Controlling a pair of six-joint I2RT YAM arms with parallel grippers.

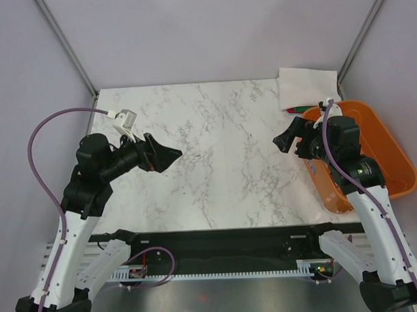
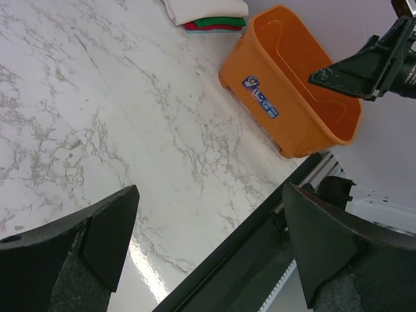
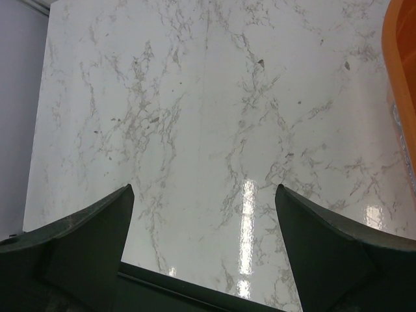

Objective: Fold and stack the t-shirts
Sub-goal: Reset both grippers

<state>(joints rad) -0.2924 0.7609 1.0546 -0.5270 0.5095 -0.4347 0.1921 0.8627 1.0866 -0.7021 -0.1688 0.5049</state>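
- White tee point(image 1: 307, 86) is lying folded on top of the t-shirt stack point(image 2: 207, 13), w/ a green tee point(image 2: 221, 21) and a red edge peeking out beneath it on the near side.
- Stack is sitting at the far R corner of the marble table point(image 1: 215, 149). It's well ahead of the L jaws, across the whole tabletop. It's off to one side of the R jaws, near them but apart.
- Neither pair of jaws is touching any cloth.
- L gripper point(image 2: 211, 195) is hovering over the table's L half. Its jaws are standing wide apart and gripping nothing, w/ bare marble showing thru the gap.
- R gripper point(image 3: 203, 190) is hanging over the table's R part. Its jaws are spread about as wide and holding nothing, w/ only marble showing btw them.
- Both grippers are pointing in toward the table's middle, facing each other and well apart.
- Orange basket point(image 1: 393, 160) is sitting just beside the stack on its near side, behind the R jaws, and the R arm is reaching over it.
- L wrist view: basket is showing ahead and R of the L jaws, w/ a blue label on its long side wall, and the R gripper is hanging above it.
- R wrist view: only the basket's rim is showing, at the R edge.
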